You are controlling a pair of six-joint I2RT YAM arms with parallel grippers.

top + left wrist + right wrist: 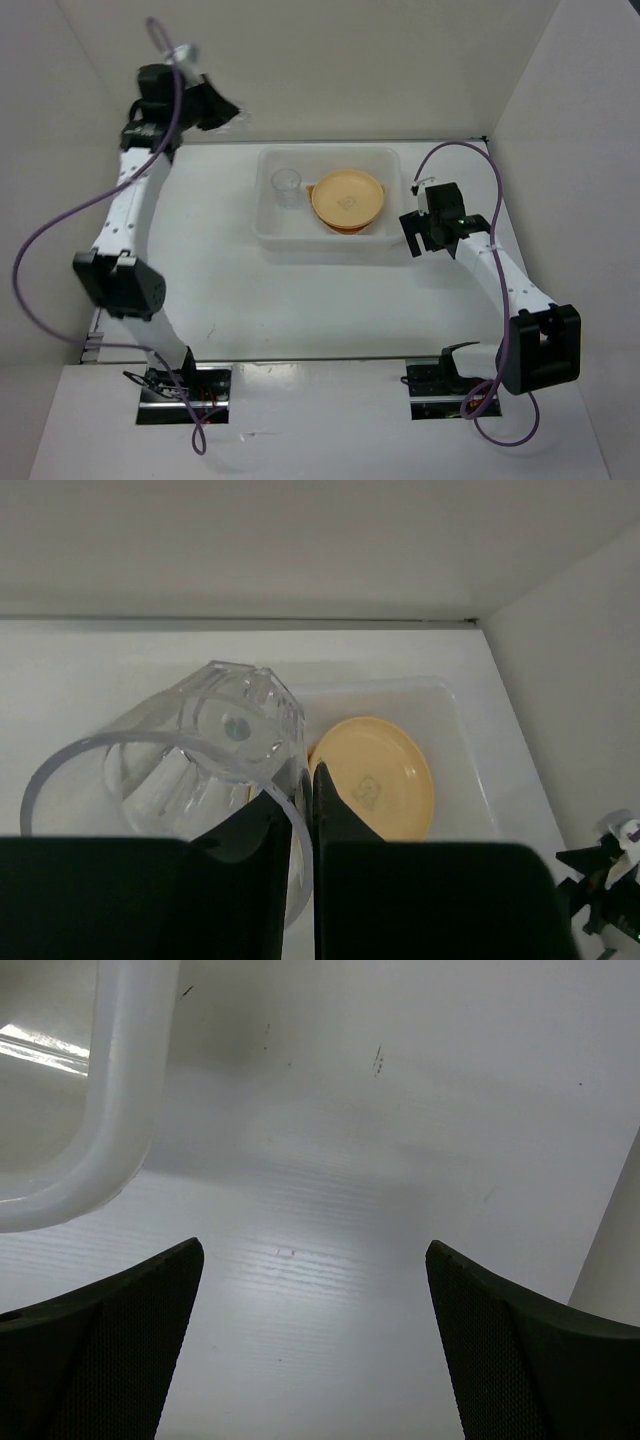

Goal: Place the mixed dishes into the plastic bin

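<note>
**A:** Left jaws?

**B:** Nearly closed, pinched on the wall of a clear faceted cup (200, 750) at its rim. The cup is tipped, with its mouth toward the wrist camera and its base pointing away.

**A:** Where is that cup relative to the bin?

**B:** It is outside it. Overhead, the left arm (125, 215) reaches to the far left, its wrist up by the white back wall (350, 60). That is past the far-left corner of the translucent white rectangular plastic bin (330, 243). In the left wrist view the bin lies below and beyond the held cup.

**A:** Right jaws?

**B:** Spread wide, with nothing between them. There is bare white counter (350, 1160) under them, and the bin's rounded corner shows at the left of that wrist view. Overhead, the right arm (500, 270) puts them just beside the bin's right end. I cannot tell whether they touch it.

**A:** What is in the bin?

**B:** A second small clear cup (287, 186) stands upright at the left end. A round yellow-orange plate (347, 197) with a small central mark lies flat just to its right. An orange-tan edge shows under the plate's near side, but I cannot tell what it belongs to.

**A:** And where does the bin sit?

**B:** Mid-counter, toward the back wall, between the two arms.
</note>
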